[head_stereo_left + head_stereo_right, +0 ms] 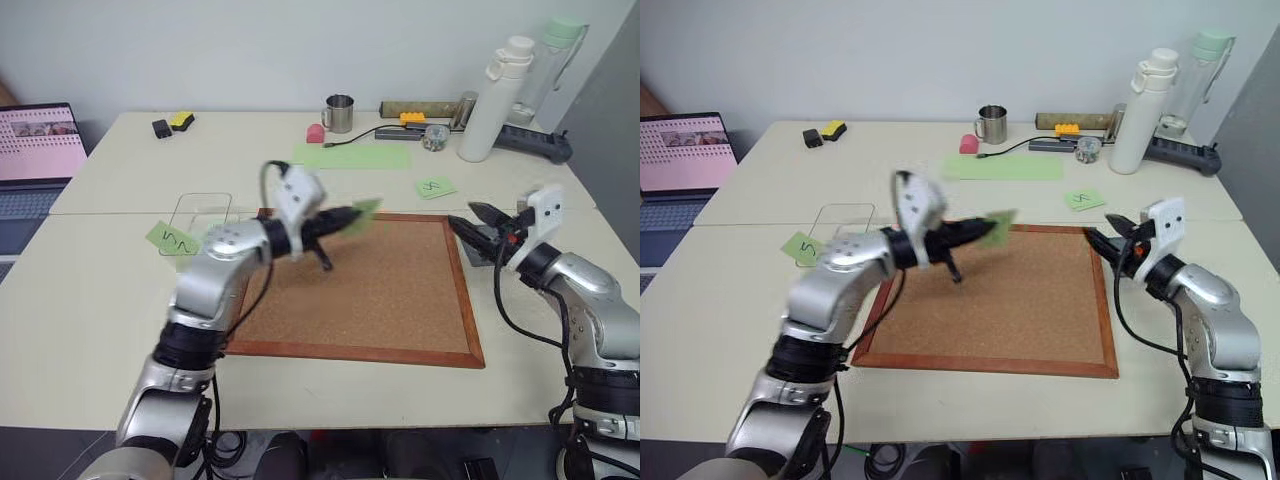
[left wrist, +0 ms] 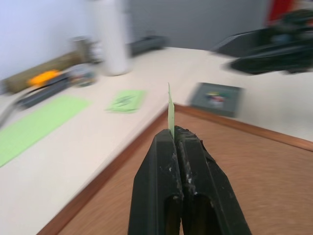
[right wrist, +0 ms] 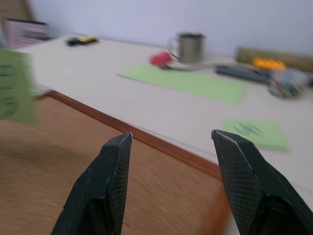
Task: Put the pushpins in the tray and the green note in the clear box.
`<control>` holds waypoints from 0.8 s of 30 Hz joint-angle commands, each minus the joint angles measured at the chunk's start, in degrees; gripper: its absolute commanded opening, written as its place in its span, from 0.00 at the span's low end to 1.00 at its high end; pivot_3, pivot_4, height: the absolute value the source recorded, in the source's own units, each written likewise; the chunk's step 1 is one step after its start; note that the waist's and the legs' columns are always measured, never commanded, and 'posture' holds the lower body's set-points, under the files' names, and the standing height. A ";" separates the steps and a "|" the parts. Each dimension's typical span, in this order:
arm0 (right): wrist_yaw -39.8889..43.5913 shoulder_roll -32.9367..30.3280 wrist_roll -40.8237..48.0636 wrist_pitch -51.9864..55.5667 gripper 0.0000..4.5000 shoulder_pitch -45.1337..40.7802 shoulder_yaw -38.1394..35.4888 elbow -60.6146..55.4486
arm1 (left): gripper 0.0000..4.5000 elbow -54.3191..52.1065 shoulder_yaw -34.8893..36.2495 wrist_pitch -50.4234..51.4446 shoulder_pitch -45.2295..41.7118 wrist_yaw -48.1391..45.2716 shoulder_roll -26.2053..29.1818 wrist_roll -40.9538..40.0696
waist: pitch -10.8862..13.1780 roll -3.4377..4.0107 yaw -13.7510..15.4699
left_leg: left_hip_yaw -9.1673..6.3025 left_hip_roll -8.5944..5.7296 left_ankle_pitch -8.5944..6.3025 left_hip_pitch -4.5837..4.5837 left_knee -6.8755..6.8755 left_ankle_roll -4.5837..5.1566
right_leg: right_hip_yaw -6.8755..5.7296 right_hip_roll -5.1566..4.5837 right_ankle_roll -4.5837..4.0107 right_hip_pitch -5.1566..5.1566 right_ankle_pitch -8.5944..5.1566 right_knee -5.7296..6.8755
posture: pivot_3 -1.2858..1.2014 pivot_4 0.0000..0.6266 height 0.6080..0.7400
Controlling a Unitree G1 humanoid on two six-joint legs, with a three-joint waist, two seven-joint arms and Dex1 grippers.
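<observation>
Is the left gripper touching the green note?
Touching. The left wrist view shows the left gripper shut on the green note's lower edge.

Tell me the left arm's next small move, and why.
Probably carry the green note toward the robot's left, over to the clear box. The left gripper is shut on the note above the cork board, and the box sits beyond the board's left edge.

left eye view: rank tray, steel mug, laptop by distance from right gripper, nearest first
1. Tray: beside the cork board's right edge, just below the right gripper.
2. Steel mug: far side of the table, near the middle.
3. Laptop: far left edge.
</observation>
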 commanded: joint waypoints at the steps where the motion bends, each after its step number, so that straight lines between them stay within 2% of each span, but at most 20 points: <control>1: 2.32 -0.56 7.01 4.70 0.60 -0.84 2.01 -9.99 | 0.00 -3.46 13.13 3.75 2.22 9.74 4.11 0.18 | 0.01 -0.02 0.04 | -0.02 0.01 0.00 0.00 0.00 -0.01 | -0.01 0.00 0.00 0.00 0.00 0.00 | 0.52 0.24 1.00; 4: 3.42 -1.23 11.14 9.03 0.60 -0.99 4.39 -14.36 | 0.00 -1.86 17.96 2.12 5.12 13.90 8.00 3.12 | 0.01 -0.02 0.36 | -0.16 0.01 0.01 -0.02 -0.02 -0.01 | -0.12 0.01 0.00 -0.01 0.00 -0.03 | 0.52 0.24 1.00; 7: 3.04 -0.90 13.56 11.40 0.60 -1.83 5.61 -15.75 | 0.00 0.11 20.18 1.38 6.52 17.77 8.89 4.74 | 0.01 -0.03 0.83 | -0.16 0.00 0.01 -0.04 -0.02 -0.03 | -0.13 -0.02 0.00 -0.01 0.00 -0.06 | 0.52 0.24 1.00; 13: 2.52 -0.24 13.24 11.11 0.60 -2.88 7.37 -14.44 | 0.00 3.97 16.58 -1.67 8.87 20.54 8.47 8.94 | 0.03 -0.12 1.98 | -0.17 -0.11 0.03 -0.07 0.02 -0.06 | -0.17 -0.13 0.00 0.02 0.00 -0.09 | 0.52 0.24 1.00; 24: 0.34 -1.47 12.83 10.95 0.61 -1.83 6.10 -14.29 | 0.47 6.89 13.61 -6.25 7.68 17.54 8.23 8.72 | 0.04 -0.12 1.59 | -0.15 -0.06 0.07 -0.07 -0.02 -0.14 | -0.16 -0.07 0.00 -0.02 0.00 -0.05 | 0.52 0.24 1.00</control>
